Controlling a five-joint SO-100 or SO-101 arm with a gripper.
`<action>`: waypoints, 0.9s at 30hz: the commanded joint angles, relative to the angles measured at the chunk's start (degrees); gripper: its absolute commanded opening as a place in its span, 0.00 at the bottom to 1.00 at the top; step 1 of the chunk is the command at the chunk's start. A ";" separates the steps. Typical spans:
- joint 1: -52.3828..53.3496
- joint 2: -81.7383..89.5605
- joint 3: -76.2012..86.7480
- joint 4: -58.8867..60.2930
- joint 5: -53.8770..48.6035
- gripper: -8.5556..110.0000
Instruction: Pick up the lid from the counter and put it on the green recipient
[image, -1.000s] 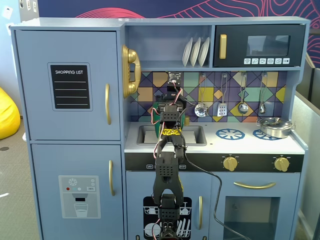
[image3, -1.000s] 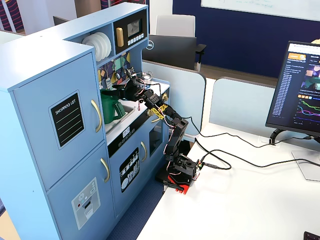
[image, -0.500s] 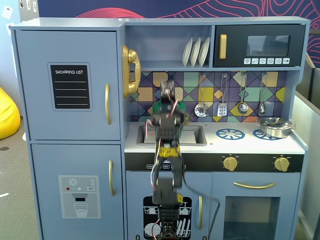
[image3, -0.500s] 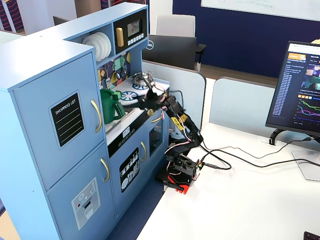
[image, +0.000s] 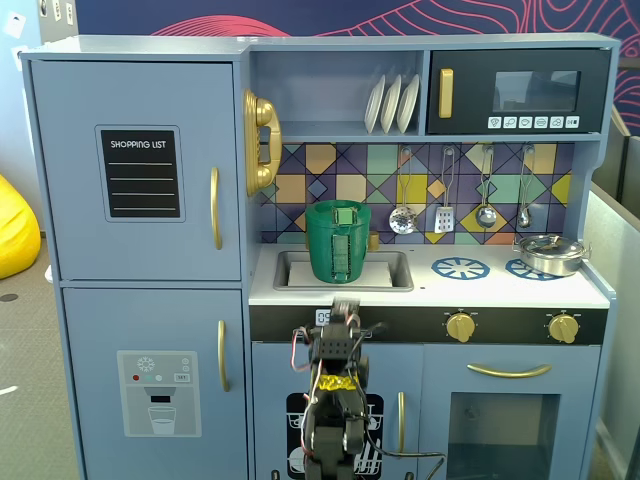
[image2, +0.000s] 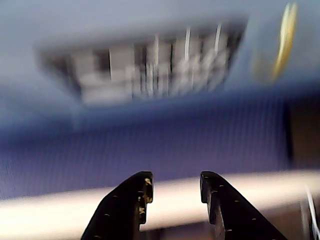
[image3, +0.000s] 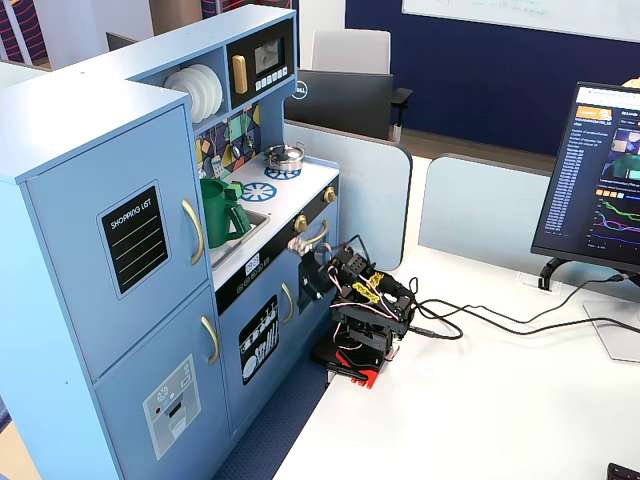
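Note:
The green recipient stands upright in the sink of the white counter, its ribbed strap handle facing front; it also shows in the other fixed view. I cannot make out the lid as a separate thing, and no green disc lies on the visible worktop. My gripper is open and empty, its black fingers apart. It is low, in front of the blue cabinet, below the counter edge. The wrist view is blurred.
A silver pot sits on the right burner. Blue burner rings are printed beside the sink. Utensils hang on the back wall. The arm base, cables and a monitor are on the white table.

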 joint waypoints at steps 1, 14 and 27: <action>-1.76 1.05 5.89 5.01 4.92 0.08; -1.41 1.14 12.57 10.28 4.83 0.09; -1.23 1.14 12.57 10.55 3.52 0.09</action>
